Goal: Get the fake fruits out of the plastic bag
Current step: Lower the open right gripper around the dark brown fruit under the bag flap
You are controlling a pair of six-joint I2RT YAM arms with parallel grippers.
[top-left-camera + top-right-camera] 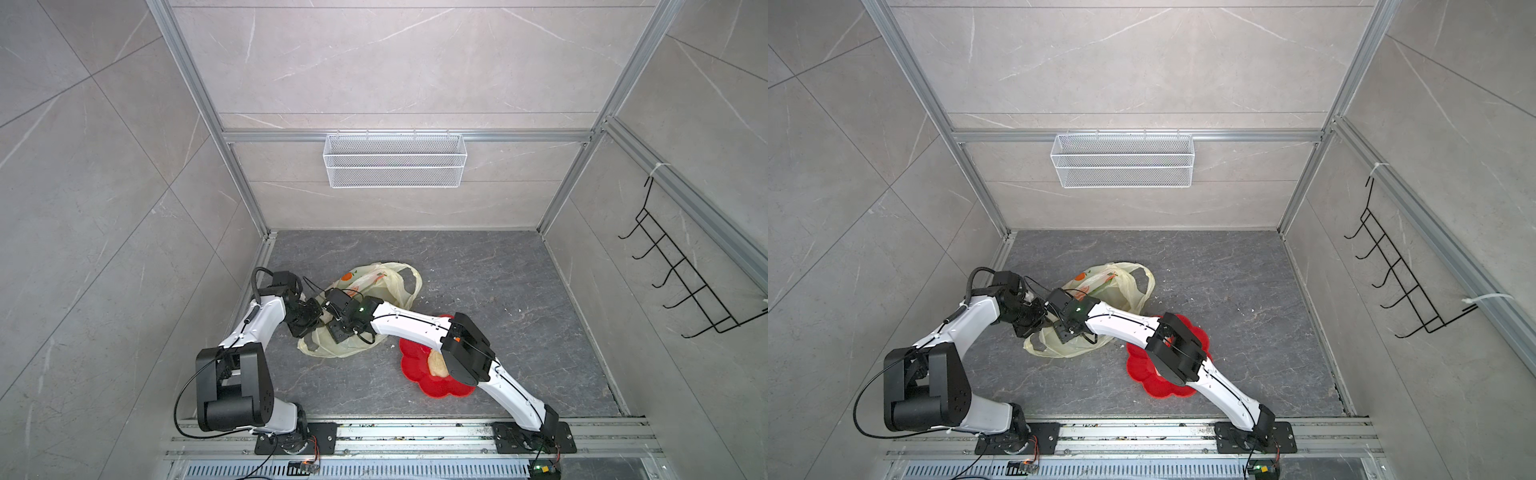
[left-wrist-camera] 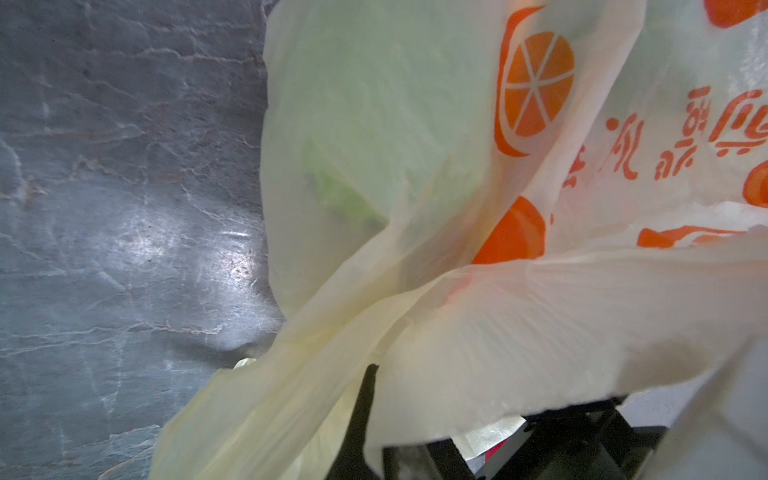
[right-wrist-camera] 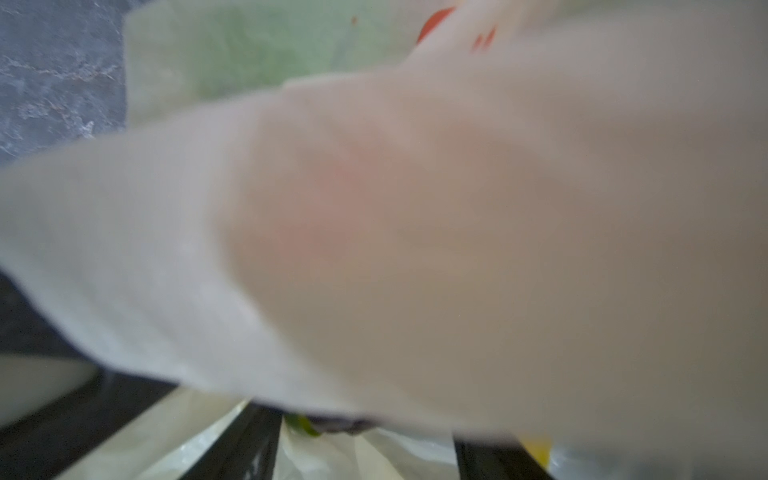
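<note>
The plastic bag [image 1: 395, 286] lies crumpled on the dark stone-patterned desk [image 1: 478, 282], left of centre in both top views [image 1: 1125, 286]. One loop handle lies on the far right side of the bag.

Left arm: the left gripper [image 2: 368, 374] is at the near left edge of the bag. Its jaws are closed on a gathered fold of the bag, and the film runs in pleats toward that point. In the left wrist view, a green fruit [image 2: 345, 195] shows dimly through the film, inside the bag.

Right arm: it reaches across the middle, and the right gripper [image 1: 338, 334] sits over the near part of the bag, close beside the left one. In the right wrist view the bag film [image 3: 457, 249] covers most of the picture and is blurred. The bases of the two fingers [image 3: 257, 444] stand apart; the tips are hidden under the film. Whether this gripper holds anything cannot be told.

A red flower-shaped plate [image 1: 415, 374] lies on the desk just right of the bag, partly under the right arm. A cream fruit [image 1: 436, 363] rests on the plate, outside the bag.
</note>
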